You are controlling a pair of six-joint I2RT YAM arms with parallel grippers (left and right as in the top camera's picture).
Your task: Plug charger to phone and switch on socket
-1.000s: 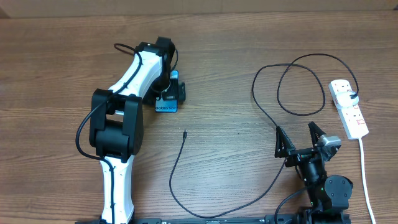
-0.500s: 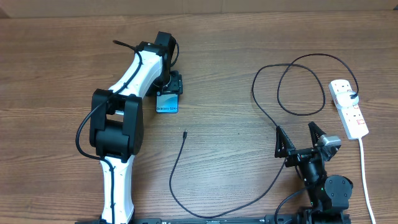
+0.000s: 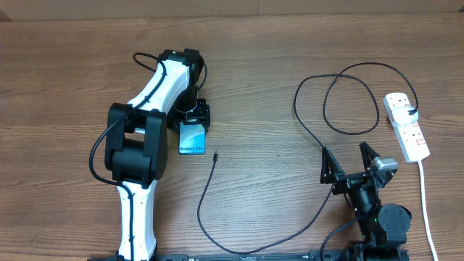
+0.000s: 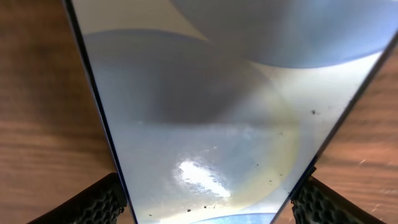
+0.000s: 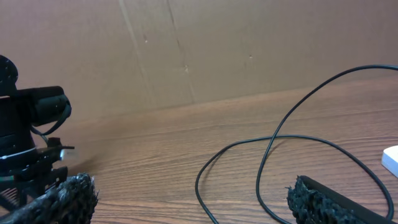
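On a wooden desk (image 3: 275, 58), the left arm (image 3: 156, 87) reaches far out and bends back toward the robot, its left fingers (image 3: 196, 119) pinching the phone (image 3: 193, 138) across its width, one pad against each long edge, as the wrist view shows. The right arm (image 3: 373, 210) sits low at the near edge, its right fingers (image 3: 344, 156) spread wide and holding nothing. The white power strip (image 3: 406, 127) lies at the far right, a white plug in it, well apart from the phone. From it the charger cable (image 3: 296, 101) loops across the desk. The phone's long axis runs away from the robot, its lettered short end nearest. The cable's plug tip (image 3: 216, 154) lies loose just beside that end, to its right, much nearer the left arm; the right would have to cross the desk to pick it up.
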